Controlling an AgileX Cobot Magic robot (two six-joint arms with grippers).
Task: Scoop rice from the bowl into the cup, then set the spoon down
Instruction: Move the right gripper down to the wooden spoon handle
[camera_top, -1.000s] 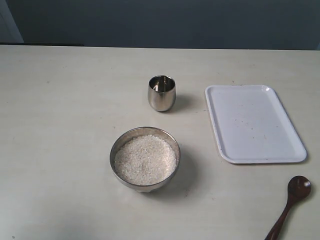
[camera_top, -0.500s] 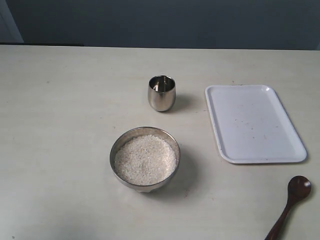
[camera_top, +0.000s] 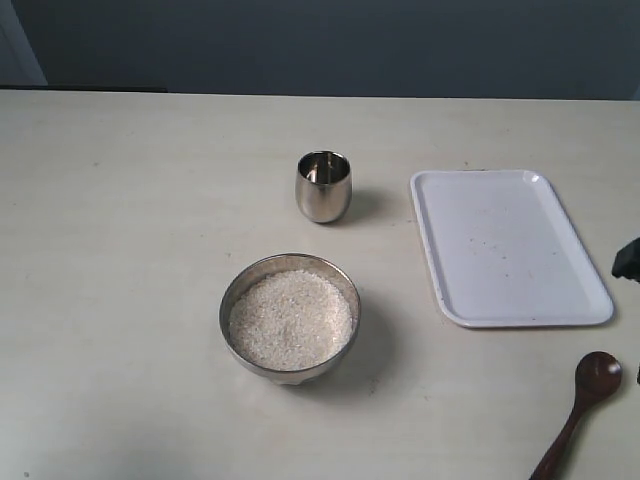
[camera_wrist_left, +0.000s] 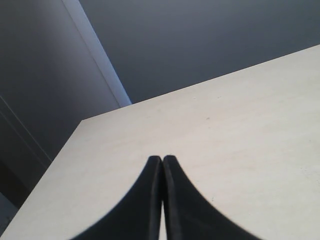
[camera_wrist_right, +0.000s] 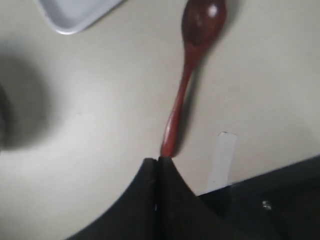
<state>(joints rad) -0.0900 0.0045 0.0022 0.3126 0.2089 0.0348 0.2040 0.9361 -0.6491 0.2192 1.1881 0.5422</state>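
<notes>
1. Right pincer (camera_wrist_right: 159, 162): jaws pressed together, nothing between them. Left pincer (camera_wrist_left: 162, 159): likewise closed and empty, over bare pale bench (camera_top: 120, 250), with none of the task's things in its view.
2. Slim, dark reddish-brown wooden spoon (camera_wrist_right: 182, 90): lies flat at the near right of the bench. Its round scoop points to the far side, and the handle runs nearward and slightly left, past the exterior view's edge.
3. Handling, as judged: light, stiff and smooth. The thin handle lies flush on the bench and offers little purchase, so it may roll or slip under a careless pinch. Best hold is across the handle toward its near end, leaving the scoop free.
4. Relation: the right pincer's tips are still well above the bench, not yet at the handle. There is no contact yet. The jaws must part before any grip.
5. Wide round steel bowl (camera_top: 290, 374), full of white rice grains (camera_top: 290, 320), stands near centre, well left of the spoon. Small rounded steel cup (camera_top: 323, 190) stands beyond the bowl. White rectangular tray (camera_top: 505, 245) lies right of the cup and beyond the spoon.
</notes>
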